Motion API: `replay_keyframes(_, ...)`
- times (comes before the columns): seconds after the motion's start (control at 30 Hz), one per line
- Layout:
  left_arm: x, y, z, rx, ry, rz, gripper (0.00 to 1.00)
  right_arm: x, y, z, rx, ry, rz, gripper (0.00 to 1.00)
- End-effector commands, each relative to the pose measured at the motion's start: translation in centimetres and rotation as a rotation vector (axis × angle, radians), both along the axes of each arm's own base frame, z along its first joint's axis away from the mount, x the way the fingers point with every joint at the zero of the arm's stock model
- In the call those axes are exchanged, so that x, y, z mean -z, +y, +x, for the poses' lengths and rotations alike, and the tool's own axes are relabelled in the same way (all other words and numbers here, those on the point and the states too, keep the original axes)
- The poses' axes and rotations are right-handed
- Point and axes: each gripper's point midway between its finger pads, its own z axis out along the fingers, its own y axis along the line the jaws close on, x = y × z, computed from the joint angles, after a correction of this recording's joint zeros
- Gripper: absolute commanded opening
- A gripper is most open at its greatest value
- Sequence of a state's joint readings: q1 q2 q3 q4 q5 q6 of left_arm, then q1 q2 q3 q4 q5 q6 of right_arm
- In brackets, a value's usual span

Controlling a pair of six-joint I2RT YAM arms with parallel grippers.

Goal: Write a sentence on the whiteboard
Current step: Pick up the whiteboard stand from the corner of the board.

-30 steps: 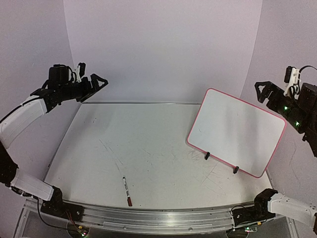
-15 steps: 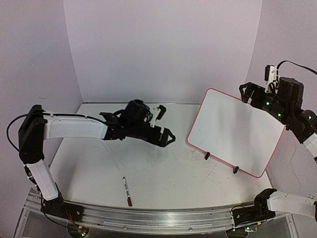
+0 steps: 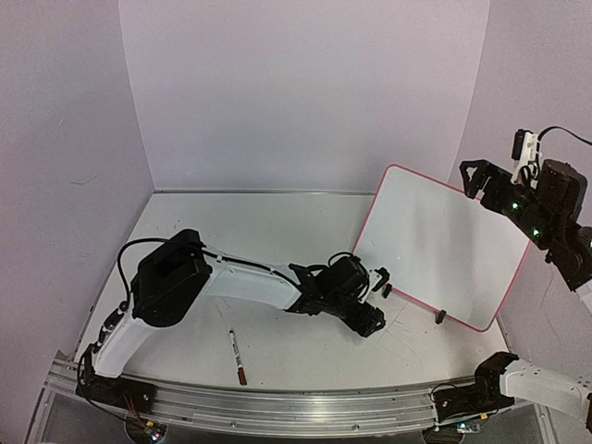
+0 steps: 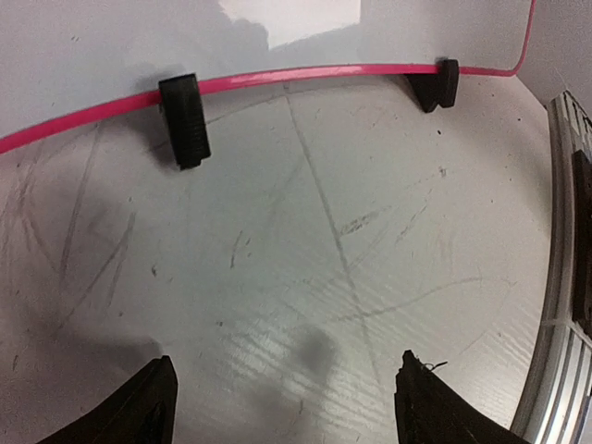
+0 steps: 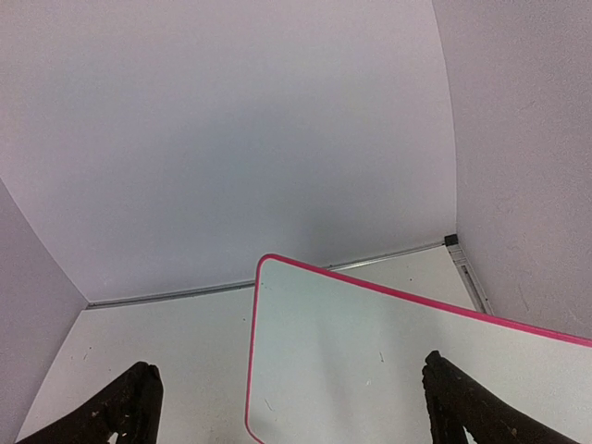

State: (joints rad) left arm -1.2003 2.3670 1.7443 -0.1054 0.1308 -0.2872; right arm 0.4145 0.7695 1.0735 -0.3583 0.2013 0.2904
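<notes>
The whiteboard (image 3: 439,242) stands tilted at the right on two black clip feet (image 3: 387,289), red-pink rim all round. Its face is blank white and no sentence is in view. My left gripper (image 3: 375,301) hovers low over the table just in front of the board's left foot, open and empty. In the left wrist view its fingertips (image 4: 153,400) frame bare scratched table below the whiteboard's rim (image 4: 296,76) and both feet. My right gripper (image 3: 486,180) hangs open above the board's far right corner. The right wrist view looks across the whiteboard (image 5: 370,351) to the back wall.
A marker (image 3: 236,356) with a dark red cap lies on the table near the front edge, left of centre. The metal rail (image 3: 277,407) runs along the front. Lilac walls close in the back and both sides.
My left arm swung from the back left wall across the table and down to the board's left foot. The right arm shifted near the board's top corner. Board and marker stayed put.
</notes>
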Motion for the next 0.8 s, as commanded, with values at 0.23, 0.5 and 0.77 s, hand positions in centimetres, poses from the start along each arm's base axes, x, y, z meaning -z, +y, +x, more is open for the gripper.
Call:
replay_keyframes(0.23, 0.1, -5.0, 5.8, -0.155, -0.245, -0.025, 0.63, -2.3, -0.1, -1.3, -0.029, -0.081, 0.044, 0.98)
replay_keyframes(0.5, 0.6, -6.2, 8.2, -0.194, -0.367, -0.019, 0.42, -2.0, -0.5, -1.5, -0.010, -0.082, 0.032, 0.98)
replay_keyframes(0.77, 0.4, -6.2, 9.5, -0.227, -0.463, -0.012, 0.27, -1.7, -0.4, -0.9, -0.004, -0.067, 0.020, 0.98)
